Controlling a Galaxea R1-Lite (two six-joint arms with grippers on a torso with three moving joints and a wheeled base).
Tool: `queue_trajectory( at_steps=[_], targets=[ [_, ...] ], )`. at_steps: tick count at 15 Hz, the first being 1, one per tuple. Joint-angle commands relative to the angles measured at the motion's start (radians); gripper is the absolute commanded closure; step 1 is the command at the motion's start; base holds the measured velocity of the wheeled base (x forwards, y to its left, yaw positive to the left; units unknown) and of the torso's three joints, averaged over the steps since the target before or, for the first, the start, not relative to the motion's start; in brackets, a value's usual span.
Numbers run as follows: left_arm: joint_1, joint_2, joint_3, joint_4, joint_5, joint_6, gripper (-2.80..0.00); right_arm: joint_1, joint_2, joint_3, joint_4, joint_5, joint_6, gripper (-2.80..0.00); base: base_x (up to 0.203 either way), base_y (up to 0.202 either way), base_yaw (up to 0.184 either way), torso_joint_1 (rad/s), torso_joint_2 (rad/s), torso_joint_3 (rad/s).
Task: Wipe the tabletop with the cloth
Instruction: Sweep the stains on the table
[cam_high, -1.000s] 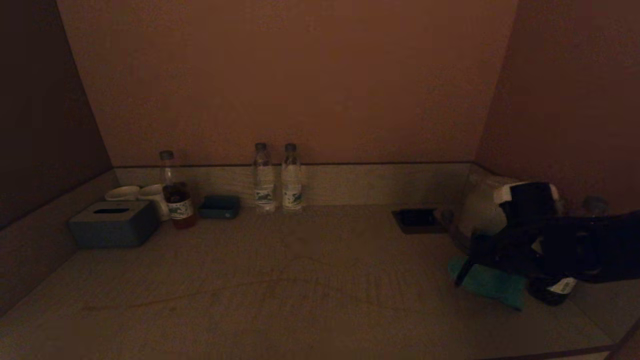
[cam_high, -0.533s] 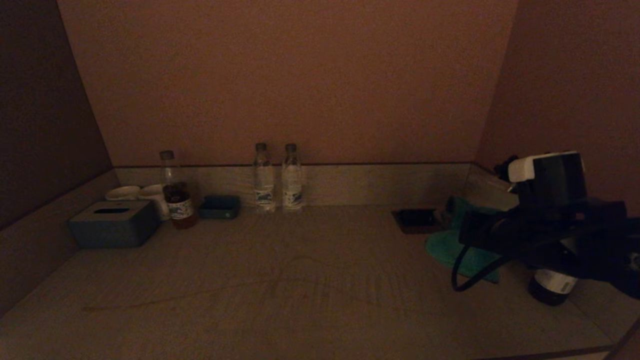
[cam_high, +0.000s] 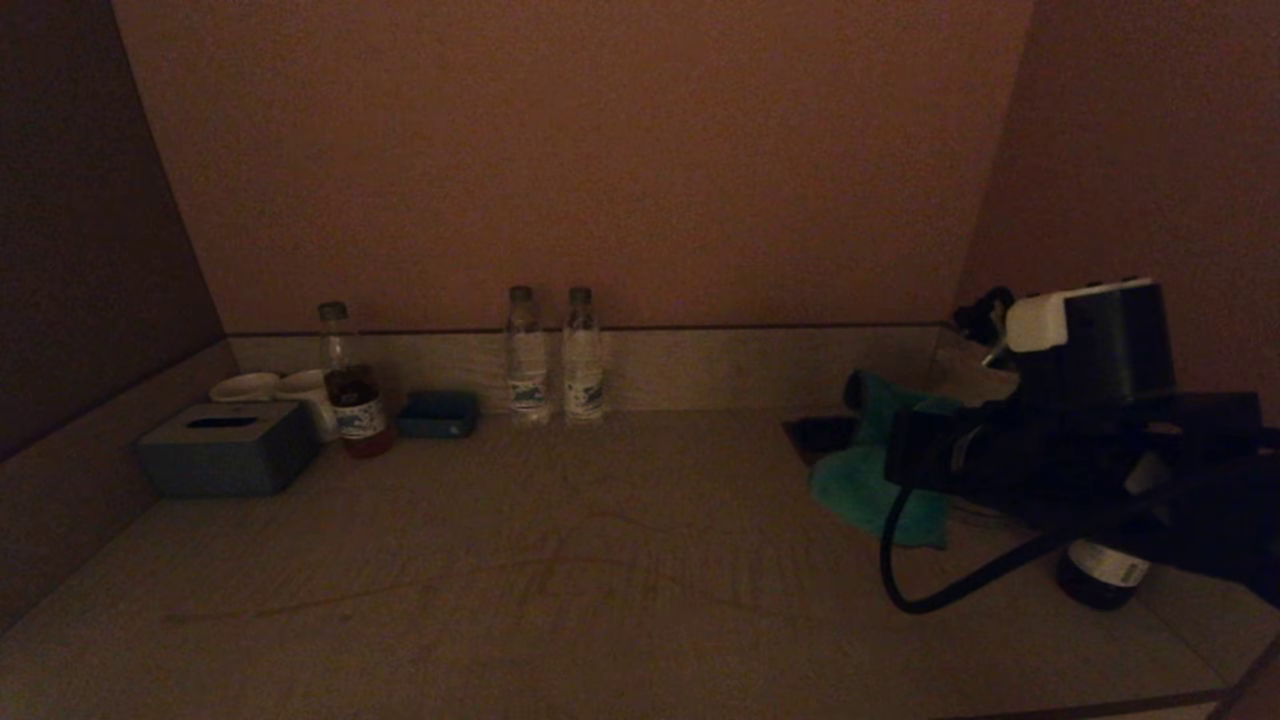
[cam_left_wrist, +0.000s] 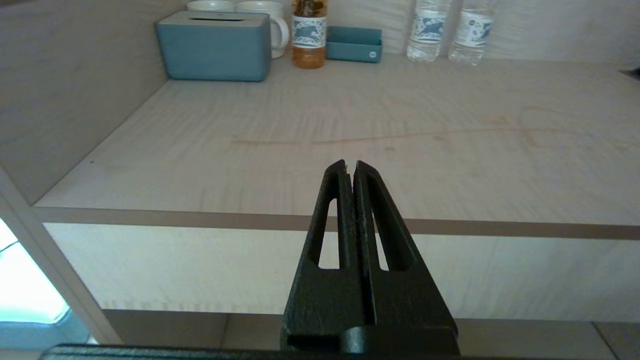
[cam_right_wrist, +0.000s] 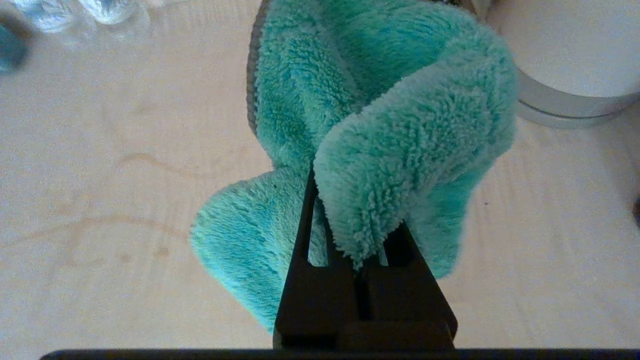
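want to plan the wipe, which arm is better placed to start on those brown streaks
Right. The right gripper is shut on the cloth beside the streaks. The left gripper is shut, empty, off the tabletop's front edge.

A hotel-room refreshment nook: water bottles (cam_high: 552, 352), cups (cam_high: 275, 388), kettle (cam_right_wrist: 570, 65) and tissue box (cam_high: 228, 447) on a wooden counter (cam_high: 560, 560).

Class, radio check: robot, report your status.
Right gripper shut on cloth, above the tabletop at right. Left gripper shut, empty, off the front edge. Dark bottle close beside the right arm.
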Motion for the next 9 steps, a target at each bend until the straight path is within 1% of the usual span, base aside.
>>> queue_trajectory(
  at_steps=[1, 4, 7, 9],
  targets=[
    [0.000, 0.000, 0.000, -0.001, 0.001, -0.001, 0.00, 0.005, 0.049, -0.004, -0.001, -0.001, -0.028, 0.00, 0.000, 0.000, 0.000, 0.000, 0.00, 0.000],
    [-0.001, 0.000, -0.002, -0.001, 0.000, -0.001, 0.00, 0.004, 0.160, -0.037, -0.002, -0.001, -0.036, 0.00, 0.000, 0.000, 0.000, 0.000, 0.00, 0.000],
    [0.000, 0.000, 0.000, 0.001, 0.000, -0.001, 0.00, -0.005, 0.272, -0.113, 0.000, -0.001, -0.045, 0.00, 0.000, 0.000, 0.000, 0.000, 0.00, 0.000],
    [0.000, 0.000, -0.001, -0.001, 0.000, -0.001, 0.00, -0.027, 0.344, -0.176, 0.005, -0.002, -0.054, 0.00, 0.000, 0.000, 0.000, 0.000, 0.00, 0.000]
  ],
)
